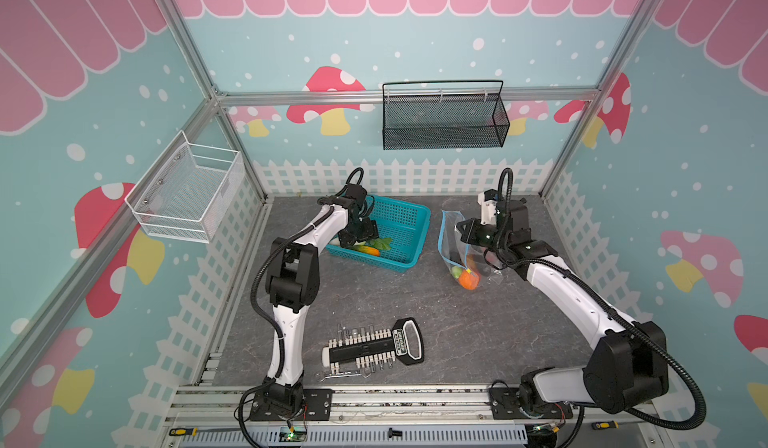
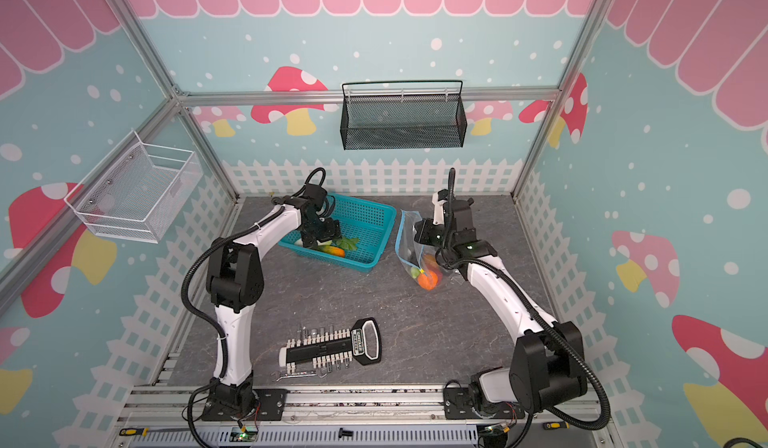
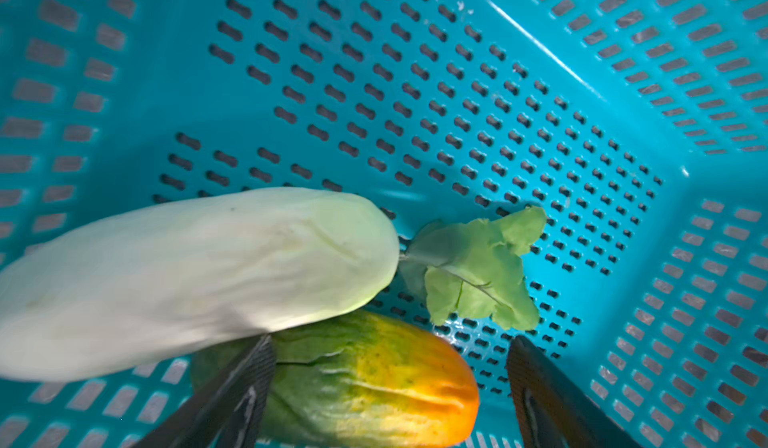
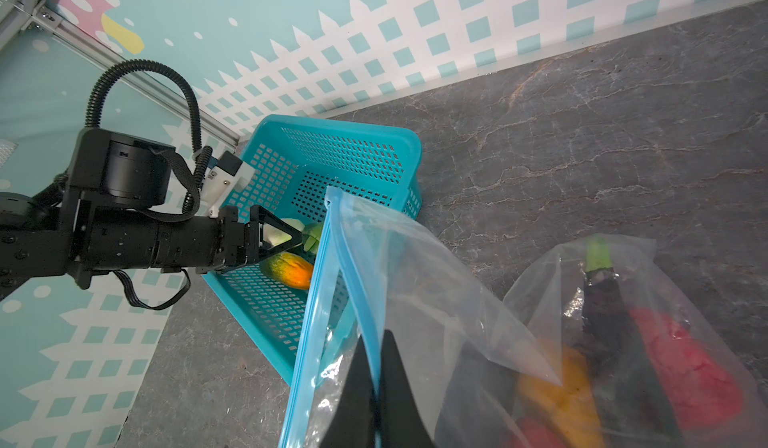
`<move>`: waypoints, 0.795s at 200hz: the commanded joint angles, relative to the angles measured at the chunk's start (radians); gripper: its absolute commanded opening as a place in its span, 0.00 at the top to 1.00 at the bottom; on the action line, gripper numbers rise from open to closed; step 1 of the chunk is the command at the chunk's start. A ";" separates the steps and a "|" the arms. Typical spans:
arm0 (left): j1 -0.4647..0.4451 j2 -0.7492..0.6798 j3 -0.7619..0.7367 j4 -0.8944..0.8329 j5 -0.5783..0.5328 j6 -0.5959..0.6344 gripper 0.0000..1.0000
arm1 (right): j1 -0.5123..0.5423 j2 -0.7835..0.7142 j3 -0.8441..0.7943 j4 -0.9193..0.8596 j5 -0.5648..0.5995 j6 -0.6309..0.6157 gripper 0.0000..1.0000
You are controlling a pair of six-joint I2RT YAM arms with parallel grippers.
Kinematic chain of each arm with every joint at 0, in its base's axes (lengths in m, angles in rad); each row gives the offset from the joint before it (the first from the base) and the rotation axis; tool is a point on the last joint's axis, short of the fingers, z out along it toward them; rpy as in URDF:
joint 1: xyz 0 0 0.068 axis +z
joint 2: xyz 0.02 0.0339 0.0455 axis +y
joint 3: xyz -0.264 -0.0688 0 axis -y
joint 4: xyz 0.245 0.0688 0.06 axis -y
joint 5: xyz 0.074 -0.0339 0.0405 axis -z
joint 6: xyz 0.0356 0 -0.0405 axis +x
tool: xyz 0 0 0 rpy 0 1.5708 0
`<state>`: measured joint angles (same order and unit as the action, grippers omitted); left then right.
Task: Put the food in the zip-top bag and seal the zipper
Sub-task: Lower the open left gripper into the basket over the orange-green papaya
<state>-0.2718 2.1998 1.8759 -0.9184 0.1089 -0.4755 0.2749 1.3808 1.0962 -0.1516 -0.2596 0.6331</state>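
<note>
Likely light, rigid and slick, the orange-green plastic toy fruit (image 3: 374, 383) lies in the teal lattice basket (image 3: 540, 50), left gripper (image 3: 388, 346) splayed astride it; pinch its narrow girth. At the basket's three o'clock, right gripper (image 4: 376, 342) clamps the clear crinkly bag (image 4: 436, 292)'s blue zipper (image 4: 308, 313).
</note>
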 commanded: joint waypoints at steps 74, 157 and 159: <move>-0.062 0.125 0.114 -0.028 0.101 -0.025 0.13 | 0.001 -0.017 0.030 -0.017 0.014 -0.004 0.99; -0.091 0.050 0.192 -0.029 0.076 0.023 0.13 | 0.001 -0.011 0.039 -0.018 0.013 -0.008 0.99; -0.092 0.044 0.191 -0.029 0.074 0.040 0.13 | 0.000 -0.011 0.039 -0.018 0.014 -0.009 0.99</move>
<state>-0.3672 2.3291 2.0377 -0.9302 0.2157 -0.5022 0.2749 1.3808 1.1015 -0.1604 -0.2546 0.6331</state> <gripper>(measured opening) 0.873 0.047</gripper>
